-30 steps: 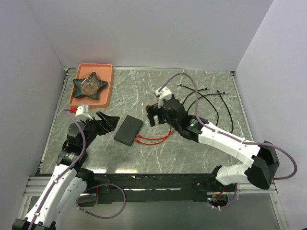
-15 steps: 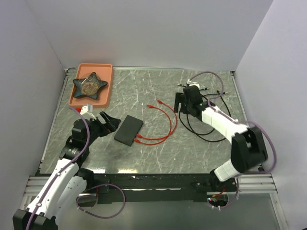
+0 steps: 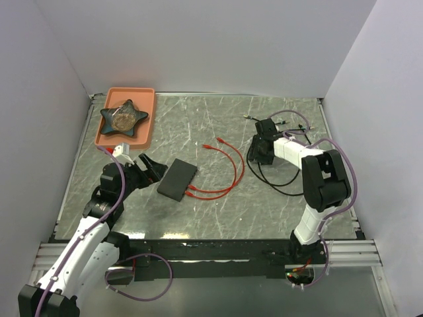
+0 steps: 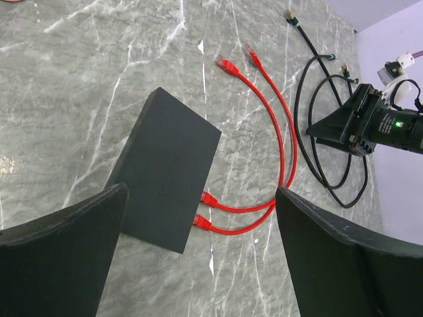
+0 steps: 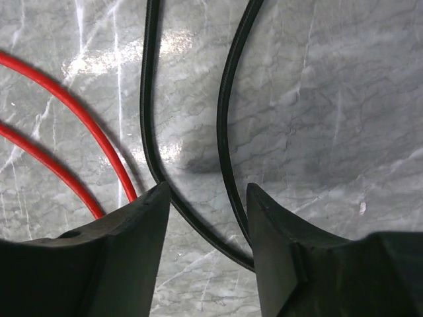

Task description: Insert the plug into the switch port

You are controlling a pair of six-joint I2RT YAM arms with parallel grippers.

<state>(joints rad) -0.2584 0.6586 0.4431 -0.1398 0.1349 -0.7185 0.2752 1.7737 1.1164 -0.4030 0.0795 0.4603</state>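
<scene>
The switch (image 3: 177, 179) is a flat black box lying left of the table's middle; it also shows in the left wrist view (image 4: 168, 168). Two red cables (image 3: 234, 173) are plugged into its near-right edge (image 4: 205, 211), and their free plugs (image 3: 213, 143) lie bare on the table (image 4: 227, 65). My left gripper (image 3: 153, 168) is open and empty just left of the switch (image 4: 201, 198). My right gripper (image 3: 260, 152) is open and low over the black cables (image 5: 225, 132), with cable strands running between its fingers (image 5: 208, 191); it holds nothing.
An orange tray (image 3: 149, 119) at the back left holds a dark star-shaped dish (image 3: 123, 117). Black cables (image 3: 284, 188) loop across the right side, with plugs near the back (image 3: 246, 117). White walls enclose the table on three sides.
My right gripper has swung from beside the switch to the right, over the black cables. The red cables' free ends now lie spread on the table. My left gripper barely moved.
</scene>
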